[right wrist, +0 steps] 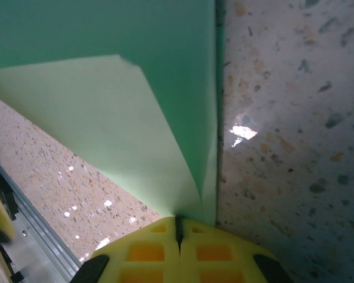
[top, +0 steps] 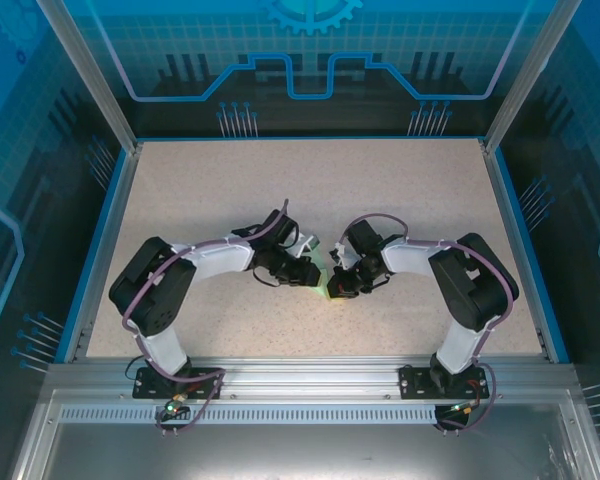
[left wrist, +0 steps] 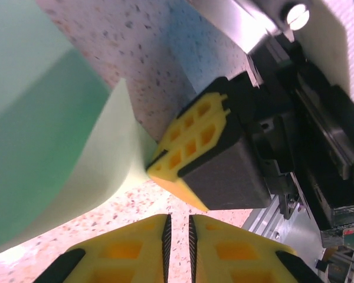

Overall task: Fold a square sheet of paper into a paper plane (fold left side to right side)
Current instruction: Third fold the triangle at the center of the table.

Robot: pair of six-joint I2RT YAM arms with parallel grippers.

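Note:
The square sheet of paper (right wrist: 106,118) is pale mint-green and lies partly folded, with one flap curled up over the flat layer. My right gripper (right wrist: 178,221) is shut on the flap's corner, and the paper runs straight into its closed yellow fingertips. In the left wrist view the same right gripper (left wrist: 156,168) pinches the sheet (left wrist: 47,147) at its tip. My left gripper (left wrist: 178,218) hovers just beside that pinch, its jaws a narrow slit apart with only speckled table between them. From above, both grippers (top: 308,272) (top: 337,290) meet at the table's middle over a sliver of green paper (top: 329,272).
The speckled beige table (top: 280,180) spreads wide behind and beside the arms. An aluminium rail (top: 300,375) runs along the near edge, by the bases of both arms, and blue walls enclose the table.

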